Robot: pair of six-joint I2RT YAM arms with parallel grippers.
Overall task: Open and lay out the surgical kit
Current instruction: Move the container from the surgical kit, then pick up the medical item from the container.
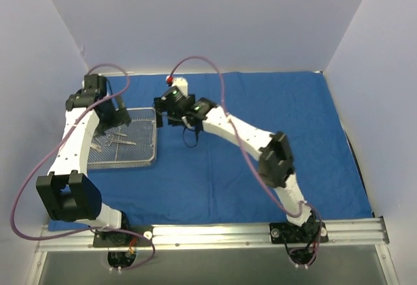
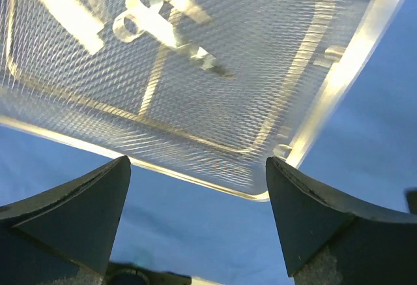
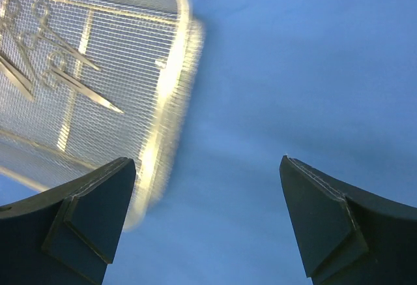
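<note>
The royal-blue cloth wrap [image 1: 260, 122] lies spread flat over the table. On its left part sits the silver wire-mesh tray [image 1: 155, 135] with thin steel scissor-like instruments [image 1: 120, 141] lying inside. My left gripper [image 1: 120, 120] hovers at the tray's far-left side, open, with only the tray rim [image 2: 195, 177] and cloth between its fingers [image 2: 98, 194]. My right gripper [image 1: 164, 112] is by the tray's far-right corner, open over bare cloth [image 3: 260, 70]. In the right wrist view the tray [image 3: 117, 50] and instruments [image 3: 65, 70] lie beyond the left finger.
White walls close in the table at the back and both sides. A metal rail [image 1: 215, 233] carrying both arm bases runs along the near edge. Purple cables [image 1: 26, 187] loop beside the left arm and over the right arm.
</note>
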